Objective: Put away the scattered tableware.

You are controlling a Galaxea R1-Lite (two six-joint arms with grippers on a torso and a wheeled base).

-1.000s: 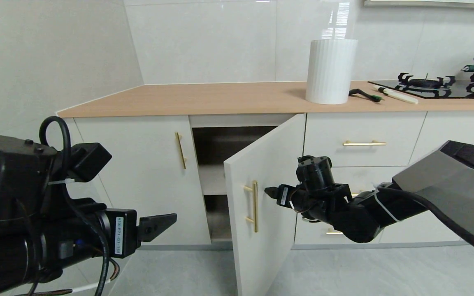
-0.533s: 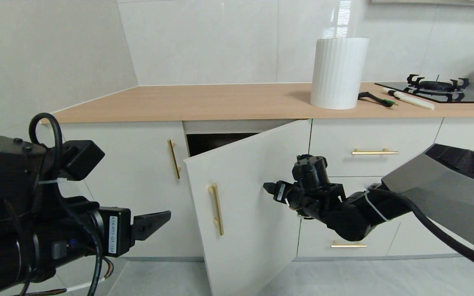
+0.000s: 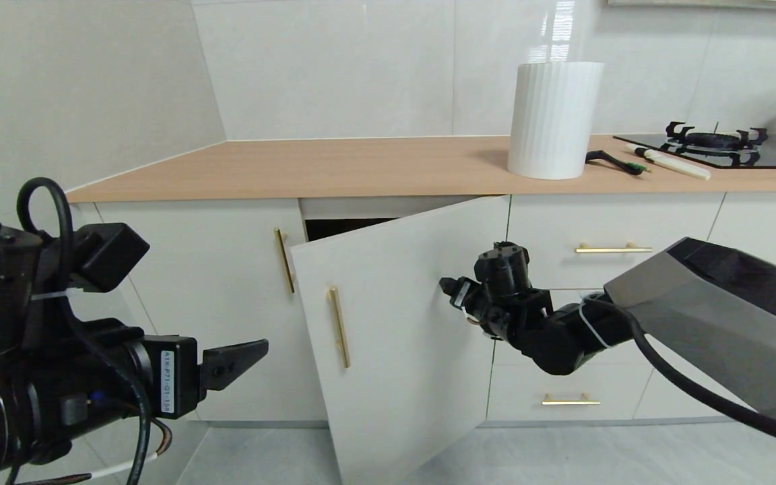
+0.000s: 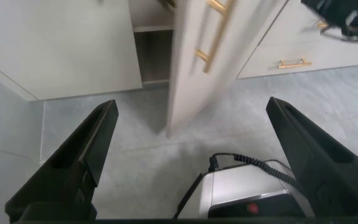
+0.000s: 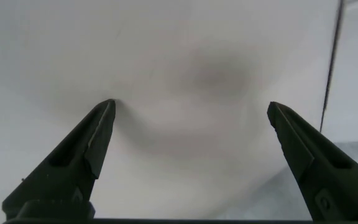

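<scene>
The white cabinet door [image 3: 401, 323] with a gold handle [image 3: 339, 328] stands partly ajar below the wooden counter [image 3: 334, 165]. My right gripper [image 3: 447, 288] is open, its fingertips against the door's outer face [image 5: 191, 68]. My left gripper [image 3: 236, 356] hangs open and empty at the lower left, apart from the door; in the left wrist view the left gripper [image 4: 191, 102] looks down on the door edge [image 4: 188, 74] and the floor. A black-handled utensil [image 3: 613, 162] and a white-handled one [image 3: 671, 164] lie on the counter.
A tall white ribbed container [image 3: 555, 120] stands on the counter beside the utensils. A black gas hob [image 3: 718, 145] is at the far right. Drawers with gold handles [image 3: 613, 249] are right of the door. A closed door [image 3: 213, 303] is to its left.
The cabinet door has swung from wide open towards shut, with my right gripper following against its face and rising a little. The head camera shifted early on. My left gripper moved slightly leftward.
</scene>
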